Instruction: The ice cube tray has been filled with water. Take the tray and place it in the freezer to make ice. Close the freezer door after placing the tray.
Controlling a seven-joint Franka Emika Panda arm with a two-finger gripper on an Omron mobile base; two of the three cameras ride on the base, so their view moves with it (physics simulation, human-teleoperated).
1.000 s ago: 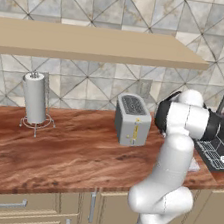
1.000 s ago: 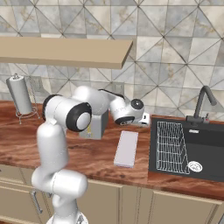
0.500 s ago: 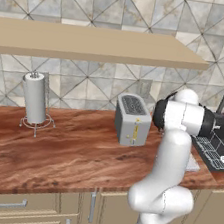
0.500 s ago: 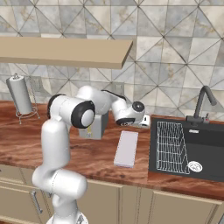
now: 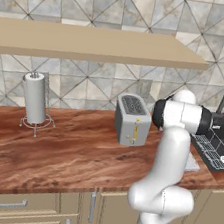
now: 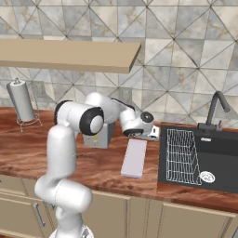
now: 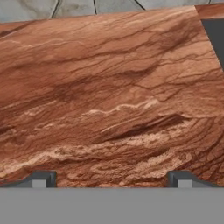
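Arm [image 6: 74, 139] reaches forward over the counter [image 6: 93, 162], jaws wide apart, empty, just past the ice cube tray [image 6: 134, 158].

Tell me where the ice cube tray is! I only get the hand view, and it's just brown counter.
Observer: The ice cube tray lies flat on the counter, just left of the sink.
Operator: Is my tool close?
Observer: Yes, the tool hangs just past the tray's far end, not touching it.
Operator: Anything in the way?
Observer: A toaster stands left of the tray, apart from it.
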